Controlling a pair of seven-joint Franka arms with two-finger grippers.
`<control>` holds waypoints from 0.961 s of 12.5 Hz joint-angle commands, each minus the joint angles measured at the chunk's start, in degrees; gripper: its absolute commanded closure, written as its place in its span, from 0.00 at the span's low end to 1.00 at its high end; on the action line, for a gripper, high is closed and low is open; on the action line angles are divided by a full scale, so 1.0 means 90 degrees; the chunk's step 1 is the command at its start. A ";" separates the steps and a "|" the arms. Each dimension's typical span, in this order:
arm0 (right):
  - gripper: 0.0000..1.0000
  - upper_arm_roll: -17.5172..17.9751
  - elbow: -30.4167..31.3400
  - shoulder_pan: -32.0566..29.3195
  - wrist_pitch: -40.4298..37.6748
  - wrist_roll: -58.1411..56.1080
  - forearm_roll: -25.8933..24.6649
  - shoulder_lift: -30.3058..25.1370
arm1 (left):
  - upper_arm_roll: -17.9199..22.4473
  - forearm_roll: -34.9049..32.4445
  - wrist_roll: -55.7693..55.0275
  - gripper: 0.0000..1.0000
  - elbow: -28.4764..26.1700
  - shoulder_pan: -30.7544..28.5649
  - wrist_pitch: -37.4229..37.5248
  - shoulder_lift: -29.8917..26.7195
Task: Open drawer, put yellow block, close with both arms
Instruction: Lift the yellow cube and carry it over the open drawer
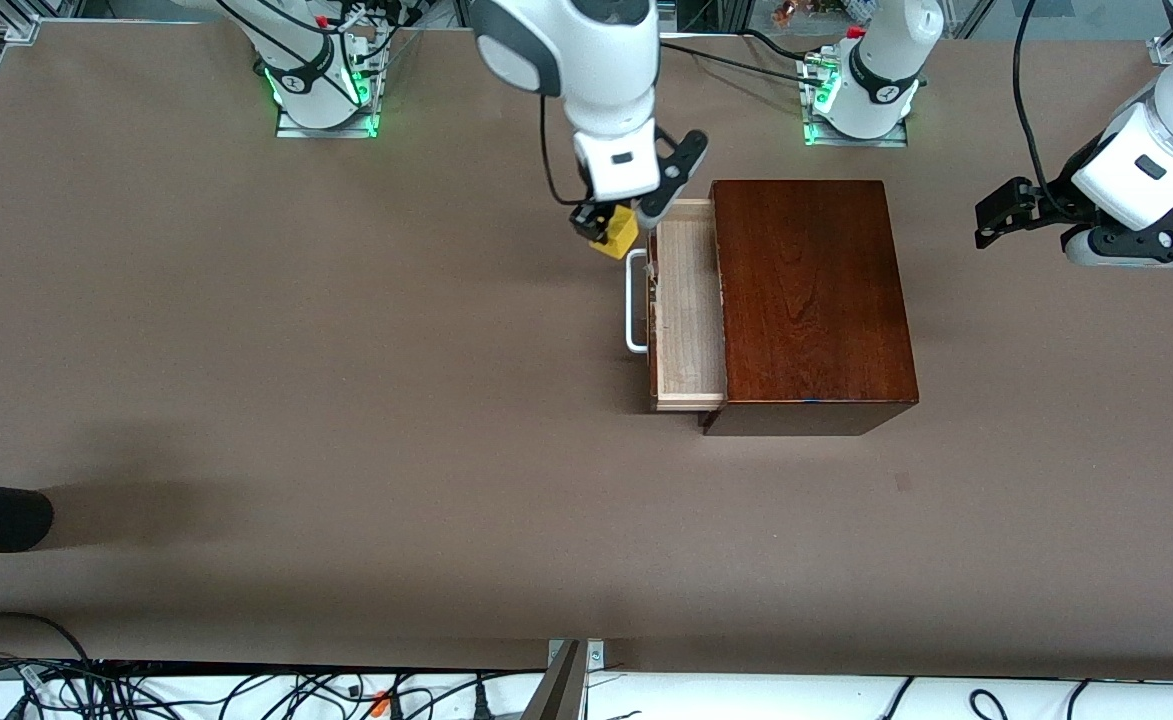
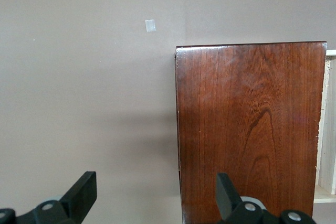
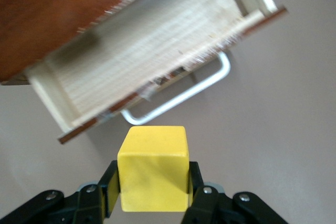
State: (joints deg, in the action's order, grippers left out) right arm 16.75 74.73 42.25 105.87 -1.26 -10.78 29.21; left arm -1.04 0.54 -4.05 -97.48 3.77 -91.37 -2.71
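Two white arms work over one brown table [image 1: 246, 350], and only the right arm carries anything. The right gripper [image 1: 614, 232] hangs in the air over the bare tabletop just beside the white handle [image 1: 635, 302] of the drawer [image 1: 688, 300], at the end of the handle that lies farther from the front camera. Its black fingers [image 3: 109, 190] are clamped on the yellow block [image 1: 621, 235], one finger pressed flat against each side of the cube. In the right wrist view the yellow block [image 3: 153, 167] fills the gap between the fingers completely, with its top face and front face bare and most of its height standing clear of the fingertips. The block is off the table and not yet over the drawer's inside; it sits just outside the dark drawer front, toward the right arm's end of the table. The drawer stands pulled out of the dark reddish-brown wooden box [image 1: 806, 290], and its pale wood floor shows with nothing lying on it. The box itself rests near the middle of the table, closer to the left arm's base. The left gripper [image 1: 1011, 212] waits in the air over the table, well apart from the box toward the left arm's end. In the left wrist view its two fingers [image 2: 83, 192] stand wide apart with nothing between them, looking down on the box top [image 2: 249, 129] and the tabletop beside it.
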 commanded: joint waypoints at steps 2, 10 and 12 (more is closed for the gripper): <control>0.59 -0.0074 -0.1610 0.0666 -0.0133 -0.0123 -0.0443 0.1224 | -0.0002 0.0086 -0.0019 0.00 0.0216 0.0011 0.0153 0.0096; 0.59 -0.0074 -0.2014 0.0774 0.0512 -0.0639 -0.0852 0.1871 | -0.0002 0.0086 -0.0019 0.00 0.0226 0.0020 0.0153 0.0096; 0.59 -0.0074 -0.1994 0.0774 0.0454 -0.1000 -0.1009 0.1911 | -0.0002 0.0096 -0.0019 0.00 0.0226 0.0020 0.0153 0.0096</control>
State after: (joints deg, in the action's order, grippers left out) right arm 16.41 59.04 48.45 111.04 -7.31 -18.30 45.19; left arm -1.05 0.54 -4.05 -97.38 3.79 -91.33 -2.67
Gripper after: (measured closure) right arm 0.449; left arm 0.000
